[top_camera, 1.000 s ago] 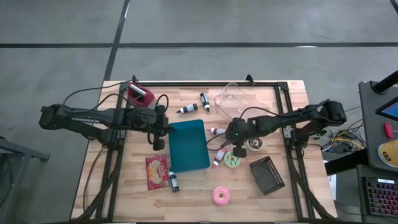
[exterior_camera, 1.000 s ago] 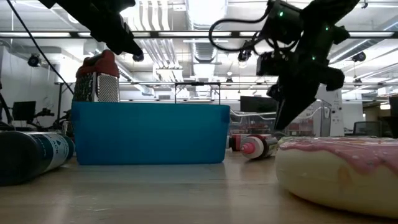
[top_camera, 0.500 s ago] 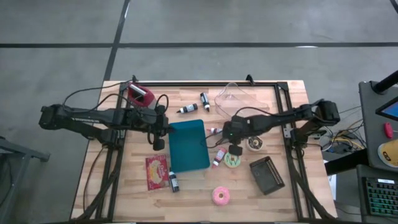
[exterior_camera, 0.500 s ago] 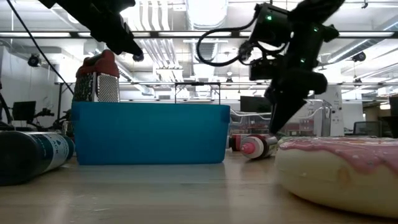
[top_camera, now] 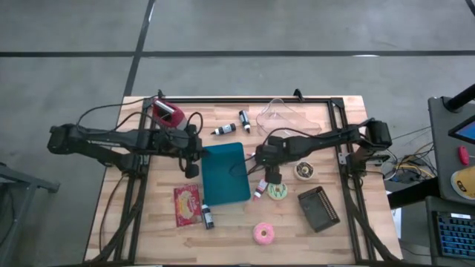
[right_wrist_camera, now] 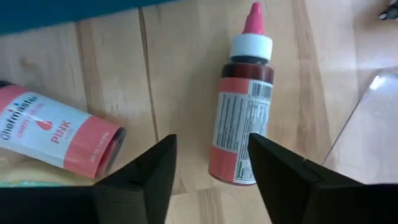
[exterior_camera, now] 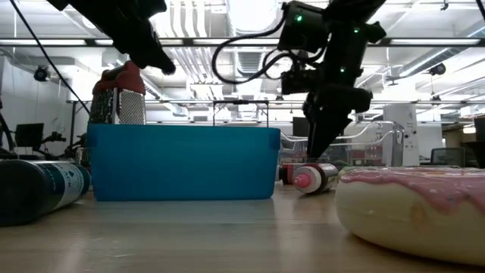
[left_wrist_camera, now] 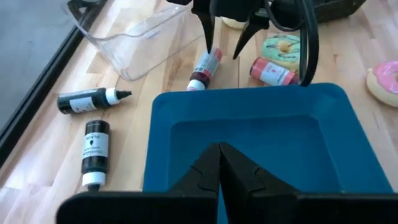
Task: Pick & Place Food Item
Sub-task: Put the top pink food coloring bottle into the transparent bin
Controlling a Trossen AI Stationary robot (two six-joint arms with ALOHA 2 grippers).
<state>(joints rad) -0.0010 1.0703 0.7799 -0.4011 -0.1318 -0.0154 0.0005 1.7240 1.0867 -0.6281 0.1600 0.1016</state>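
Toward the left edge of the worktop (top_camera: 148, 222), the left end effector (left_wrist_camera: 219, 163) hangs over the near rim of the blue tray (top_camera: 225, 173) with its fingers pressed together on nothing; it waits well above that rim. In front of the tray, near the front-left corner, a flat red packet (top_camera: 187, 205) and a dark bottle (top_camera: 207, 216) lie close together, leaving little room there. Behind the tray, two black bottles (left_wrist_camera: 91, 99) lie near a clear container (top_camera: 276, 116) at the back edge.

Just right of the tray, the right end effector (right_wrist_camera: 210, 167) hovers with fingers spread wide over a small red-labelled bottle (right_wrist_camera: 239, 114) lying on its side; I judge this the item being picked. The risk is crowding: a pink-labelled bottle (right_wrist_camera: 56, 132) lies just beside it, a green-iced doughnut (top_camera: 279, 190) is near, and the tray wall is close, so a descending finger may strike a neighbour or roll the round bottle away; a grip off centre could let it tip or slip out.

Further right lie a chocolate-iced doughnut and a dark tray (top_camera: 319, 208); a pink doughnut (top_camera: 263, 233) sits near the front edge, with open worktop toward the front-right corner.
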